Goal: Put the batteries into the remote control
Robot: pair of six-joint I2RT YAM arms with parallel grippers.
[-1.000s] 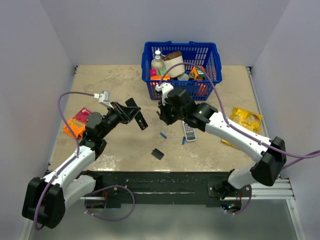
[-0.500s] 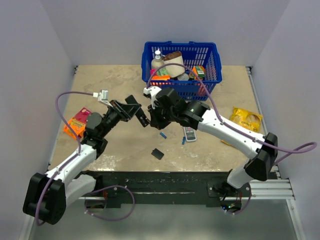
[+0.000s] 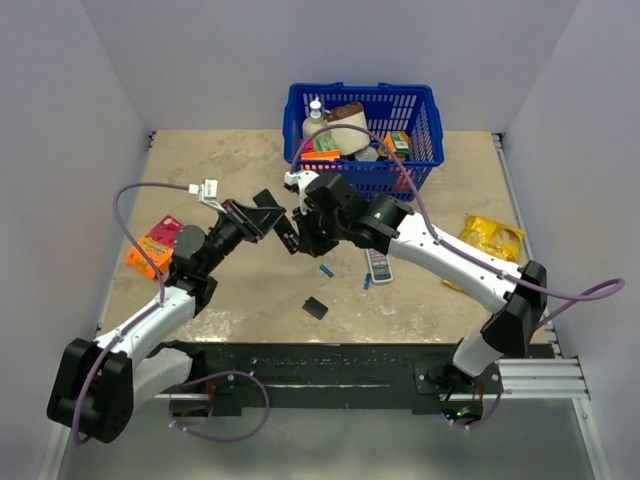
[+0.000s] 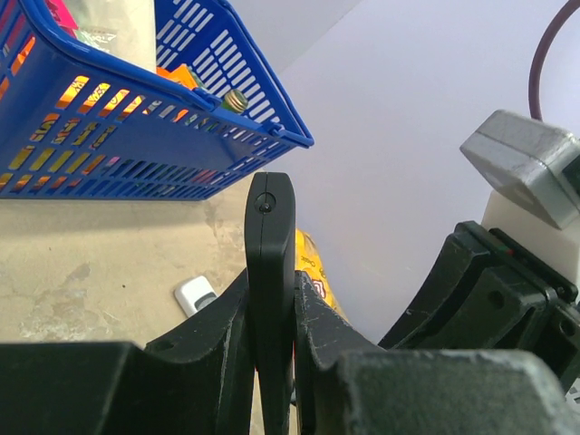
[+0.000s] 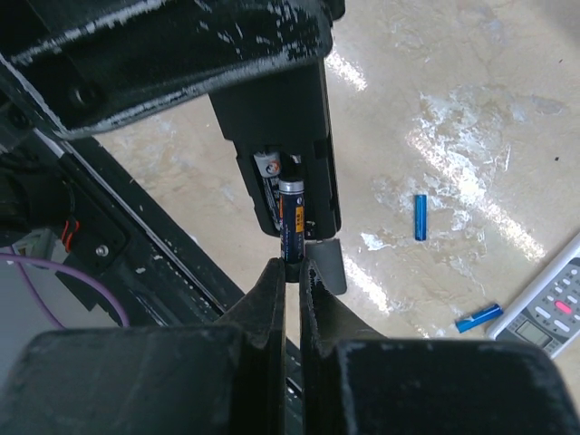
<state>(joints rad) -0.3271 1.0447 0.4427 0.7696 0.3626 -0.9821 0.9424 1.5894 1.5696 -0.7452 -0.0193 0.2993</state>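
Note:
My left gripper point(image 3: 268, 222) is shut on the long black remote control point(image 3: 285, 238) and holds it above the table; its edge stands between the jaws in the left wrist view point(image 4: 270, 263). My right gripper point(image 3: 303, 232) is shut on a blue battery point(image 5: 291, 217), whose far end sits in the remote's open compartment point(image 5: 281, 136). Another cell point(image 5: 268, 177) lies in the compartment beside it. Two loose blue batteries point(image 3: 326, 270) point(image 3: 366, 282) lie on the table. The small black back cover point(image 3: 316, 308) lies nearer the front edge.
A white-grey remote point(image 3: 379, 264) lies right of the loose batteries. A blue basket point(image 3: 362, 135) of items stands at the back. A yellow bag point(image 3: 492, 238) lies at the right and an orange packet point(image 3: 153, 246) at the left.
My right gripper has moved left to the held remote, bringing its battery to the open compartment. The left gripper has shifted slightly and keeps its hold on the remote.

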